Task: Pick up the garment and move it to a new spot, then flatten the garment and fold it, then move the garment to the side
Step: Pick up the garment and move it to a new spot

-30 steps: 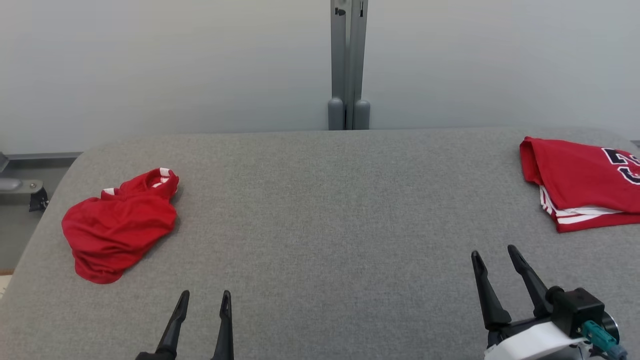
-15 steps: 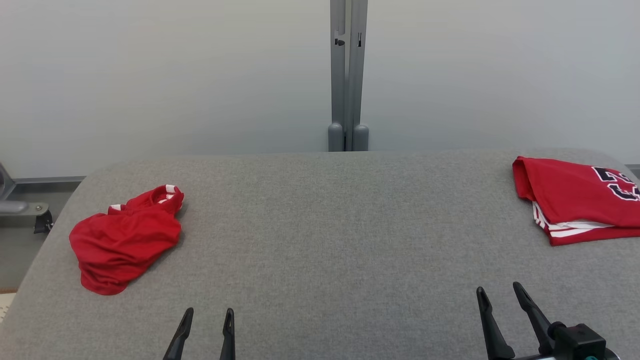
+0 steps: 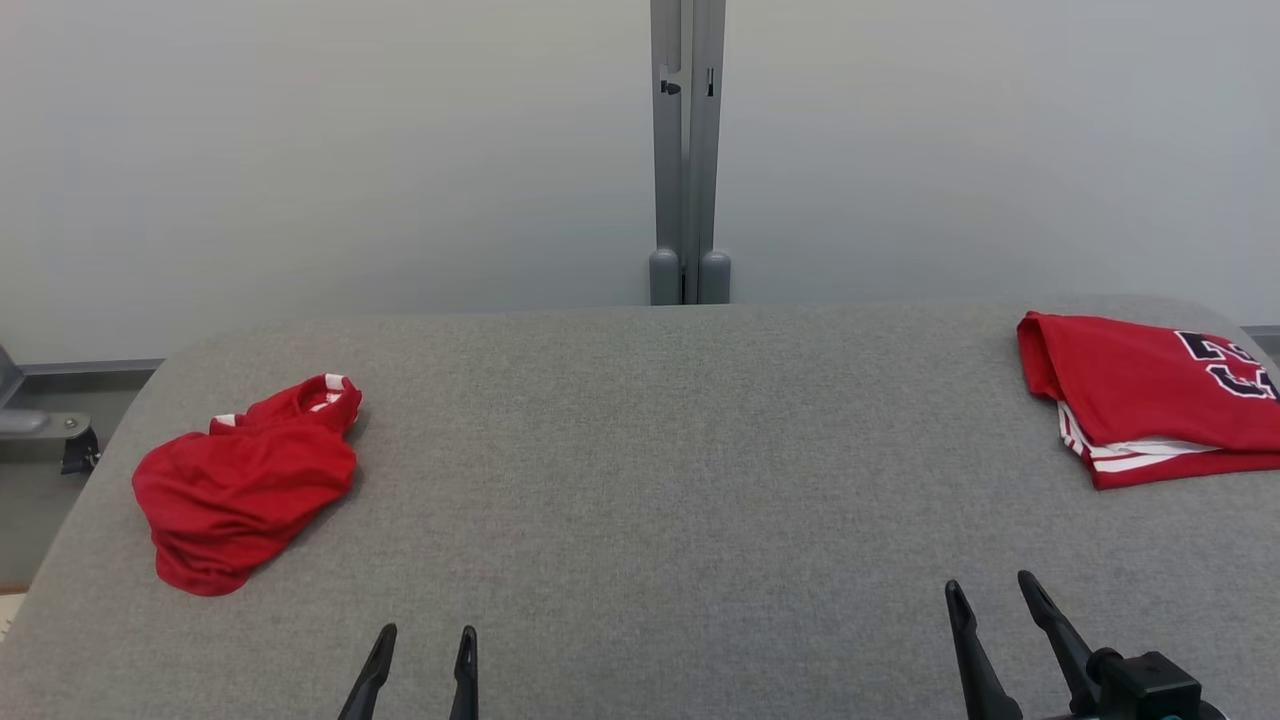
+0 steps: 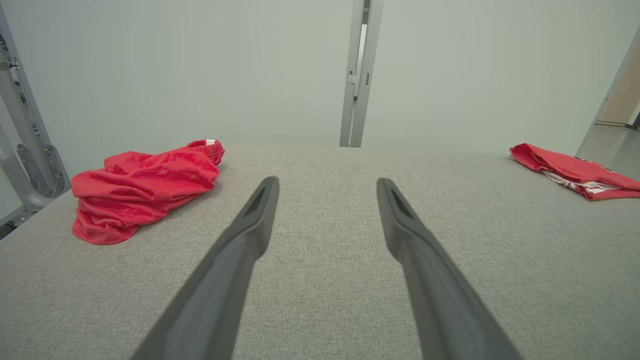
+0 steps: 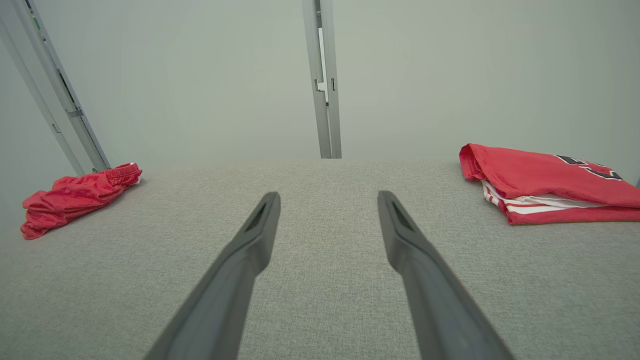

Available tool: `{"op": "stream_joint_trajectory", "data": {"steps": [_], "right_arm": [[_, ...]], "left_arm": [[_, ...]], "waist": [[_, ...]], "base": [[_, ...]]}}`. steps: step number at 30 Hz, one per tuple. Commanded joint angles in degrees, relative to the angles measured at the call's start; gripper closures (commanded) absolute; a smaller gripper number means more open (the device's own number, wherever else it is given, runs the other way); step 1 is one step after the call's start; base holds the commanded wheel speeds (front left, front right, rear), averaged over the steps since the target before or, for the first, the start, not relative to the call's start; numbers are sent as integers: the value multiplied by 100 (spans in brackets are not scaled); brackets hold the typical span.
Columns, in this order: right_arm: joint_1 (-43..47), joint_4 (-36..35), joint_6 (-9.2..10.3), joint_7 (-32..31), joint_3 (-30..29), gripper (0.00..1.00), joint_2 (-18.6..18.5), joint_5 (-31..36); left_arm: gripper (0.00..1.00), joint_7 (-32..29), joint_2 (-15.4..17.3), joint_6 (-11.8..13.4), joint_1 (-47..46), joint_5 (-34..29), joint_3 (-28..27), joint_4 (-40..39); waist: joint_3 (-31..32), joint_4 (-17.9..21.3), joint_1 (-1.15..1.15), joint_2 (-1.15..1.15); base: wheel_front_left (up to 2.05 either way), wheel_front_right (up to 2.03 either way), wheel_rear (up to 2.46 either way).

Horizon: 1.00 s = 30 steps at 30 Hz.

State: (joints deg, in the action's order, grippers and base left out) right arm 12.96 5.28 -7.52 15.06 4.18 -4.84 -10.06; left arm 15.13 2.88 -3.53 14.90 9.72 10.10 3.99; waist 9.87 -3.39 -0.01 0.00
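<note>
Here, left hand (image 3: pixel 429 632) and right hand (image 3: pixel 990 583) stand open; garment (image 3: pixel 1140 400) folded far right, crumpled red cloth (image 3: pixel 240 490) left.

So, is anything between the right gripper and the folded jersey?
Nothing visible: bare grey tabletop lies between the open right gripper and the folded jersey. The crumpled red garment sits far off on the left.

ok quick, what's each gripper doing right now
left gripper: open, holding nothing
right gripper: open, holding nothing
</note>
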Motion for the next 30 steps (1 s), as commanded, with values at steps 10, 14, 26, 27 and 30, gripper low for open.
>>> {"op": "stream_joint_trajectory", "data": {"steps": [10,14,26,27,30], "right_arm": [[87,33,6,15,50,0,1,-57],[57,19,6,16,40,0,13,-80],[148,-87,5,16,-10,0,28,36],[154,-88,5,15,-10,0,28,43],[136,-86,5,16,16,0,45,21]], "left_arm": [[0,1,3,65,30,-92,-21,-75],[0,1,3,58,-8,-103,-19,-102],[0,1,4,74,-123,-121,-20,-53],[0,1,4,78,-125,-117,-22,-50],[0,1,6,104,-138,-126,-64,-60]], "waist": [[-1,14,1,0],[-26,3,1,0],[-136,-310,1,0],[-149,-367,1,0],[-206,-596,1,0]], "base": [[0,0,0],[0,0,0],[0,0,0],[0,0,0],[0,0,0]]}}
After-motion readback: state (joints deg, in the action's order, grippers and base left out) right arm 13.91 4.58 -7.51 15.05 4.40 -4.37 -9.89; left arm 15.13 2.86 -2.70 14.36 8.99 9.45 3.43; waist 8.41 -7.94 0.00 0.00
